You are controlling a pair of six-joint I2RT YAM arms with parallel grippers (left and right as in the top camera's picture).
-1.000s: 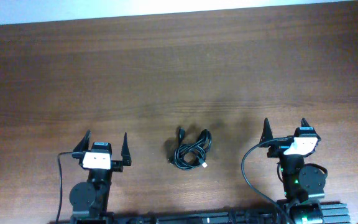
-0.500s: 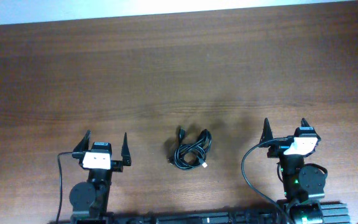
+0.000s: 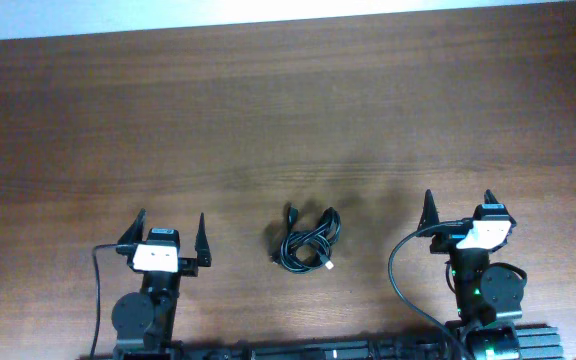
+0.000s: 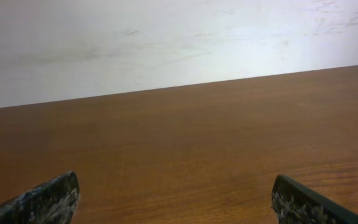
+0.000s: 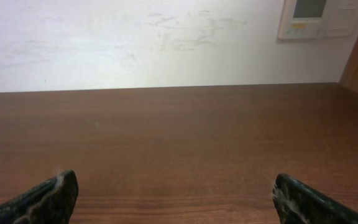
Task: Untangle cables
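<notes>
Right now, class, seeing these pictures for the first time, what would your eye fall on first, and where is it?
A small black knot of cables lies on the dark wooden table, on the robot's side of it. The left gripper and right gripper stand on either side of the knot, both open, empty and clear of it.

My black left pincer (image 3: pixel 170 220), with its white wrist block, sits low on a folded arm, its pointed fingers (image 4: pixel 45 200) spread wide apart and empty. My matching right pincer (image 3: pixel 458 200) is posed the same way, fingers (image 5: pixel 48 196) equally wide, both pointing forward.
</notes>
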